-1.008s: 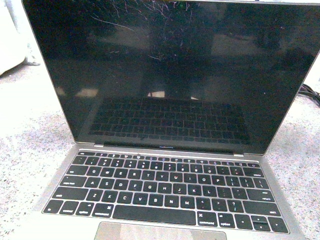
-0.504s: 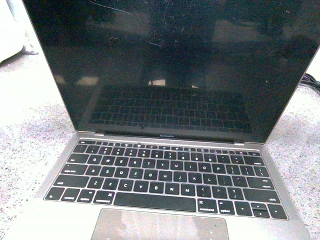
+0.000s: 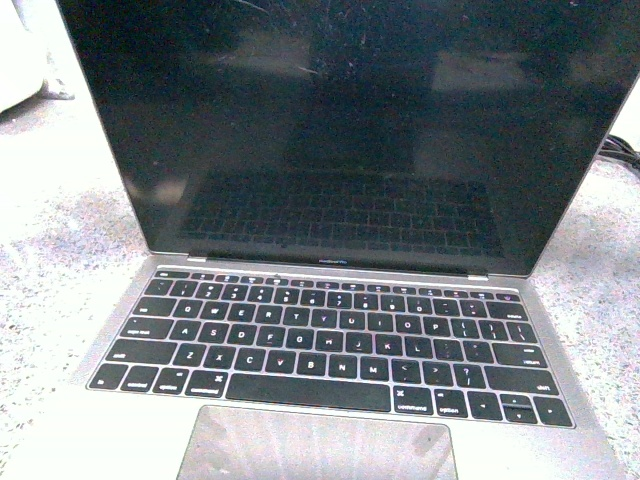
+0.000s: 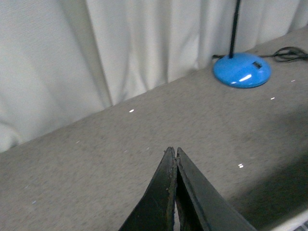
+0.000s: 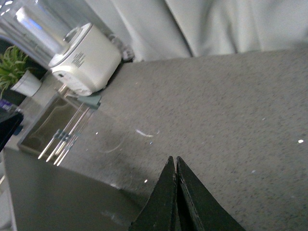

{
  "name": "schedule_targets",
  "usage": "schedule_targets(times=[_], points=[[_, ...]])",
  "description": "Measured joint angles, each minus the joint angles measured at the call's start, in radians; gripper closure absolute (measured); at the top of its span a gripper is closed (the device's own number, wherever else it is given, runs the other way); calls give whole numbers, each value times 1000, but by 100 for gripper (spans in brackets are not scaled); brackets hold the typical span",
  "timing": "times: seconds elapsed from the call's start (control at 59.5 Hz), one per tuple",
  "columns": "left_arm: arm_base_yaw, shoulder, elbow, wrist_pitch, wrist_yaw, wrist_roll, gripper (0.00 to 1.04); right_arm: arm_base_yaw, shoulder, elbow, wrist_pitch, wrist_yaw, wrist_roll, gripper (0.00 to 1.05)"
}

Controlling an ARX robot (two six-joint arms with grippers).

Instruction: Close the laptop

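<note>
Nearest the robot, the laptop (image 3: 330,262) is sitting dead ahead at twelve o'clock on the speckled counter (image 3: 50,270). Its trackpad (image 3: 315,448) is lying closest, the keyboard (image 3: 330,340) behind it, and the black screen (image 3: 340,120) is standing open. Neither arm is showing in the front view. The left gripper (image 4: 174,155) is riding with its fingers pressed tip to tip, nothing between them. The right gripper (image 5: 173,162) is doing the same, pinched flat and empty. Further off, cables (image 3: 622,160) are trailing at two o'clock.

The risk, as I'm judging it: a push landing low or off-centre could be sliding or twisting the whole machine across the counter rather than folding it. A fast drop could be slamming glass onto keys. Those thin tips could also be scratching the glossy panel.

The front view is giving keys and screen only. The left wrist view is adding a blue lamp base (image 4: 242,70) and a pale curtain (image 4: 72,53). The right wrist view is adding a white appliance (image 5: 84,60), a plant (image 5: 12,72), and a smooth grey slab, probably the lid's back.
</note>
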Motion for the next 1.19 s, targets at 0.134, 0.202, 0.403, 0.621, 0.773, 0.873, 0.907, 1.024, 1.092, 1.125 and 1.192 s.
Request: schedule_targets(times=[0.134,0.202,0.403,0.621,0.773,0.873,0.907,1.024,1.092,1.125,1.192], points=[[20,50,-46,-18,-12,15,101,51,-22,-15,-33,-77,-21,103],[20,51,-51,-19,-7,19,101,70,-30,-17,-47,-85,-38,103],[13,31,-54,-19,5,26,101,102,-67,-58,-47,-79,-53,103],[7,-6,-98,-29,26,27,101,116,-125,-159,37,-73,-16,103],[8,-62,-165,-31,52,29,101,150,-179,-255,135,-66,58,103],[8,-120,-238,-40,80,29,101,191,-217,-334,217,-52,125,103],[8,-137,-261,-43,85,29,101,204,-228,-358,243,-46,148,103],[8,-200,-340,-53,92,29,101,251,-273,-452,346,-21,232,103],[7,-237,-385,-60,96,29,101,267,-295,-490,381,-4,261,103],[6,-257,-408,-63,98,29,101,278,-312,-520,408,3,286,103],[0,-315,-468,-77,107,24,101,298,-349,-590,451,26,330,103]])
